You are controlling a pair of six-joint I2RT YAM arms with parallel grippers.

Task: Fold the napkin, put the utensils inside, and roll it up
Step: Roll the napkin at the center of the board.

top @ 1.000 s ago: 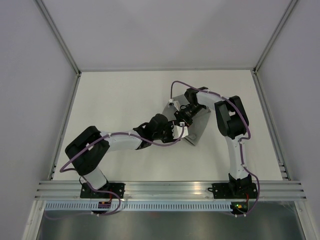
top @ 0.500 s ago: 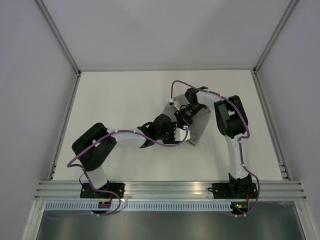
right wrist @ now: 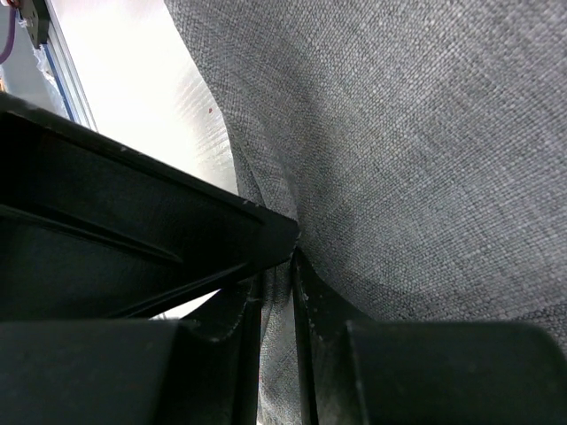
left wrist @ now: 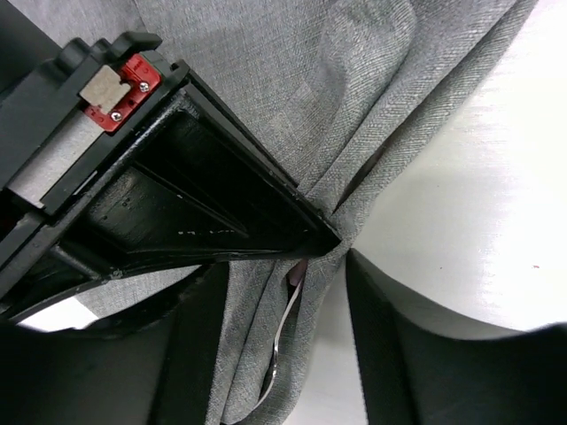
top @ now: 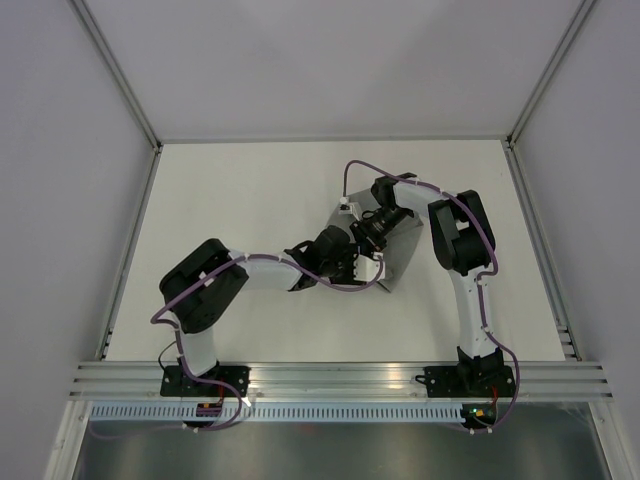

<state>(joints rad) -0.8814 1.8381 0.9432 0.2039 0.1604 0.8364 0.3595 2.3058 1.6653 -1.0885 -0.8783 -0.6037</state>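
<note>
You had the right gripper (right wrist: pixel 276 274) clenched on a gathered fold of the napkin (left wrist: pixel 354 97), with the grey cloth squeezed into the narrow slot between its fingers. Your left gripper (left wrist: pixel 282 292) stood released, fingers spread on either side of that same fold and one of them clear of the cloth. The napkin lay rumpled on the white table (left wrist: pixel 461 221), right of the middle, beneath both wrists. The fork (left wrist: pixel 282 341) sat tucked inside the fold, showing a silvery sliver and a touch of pink.
</note>
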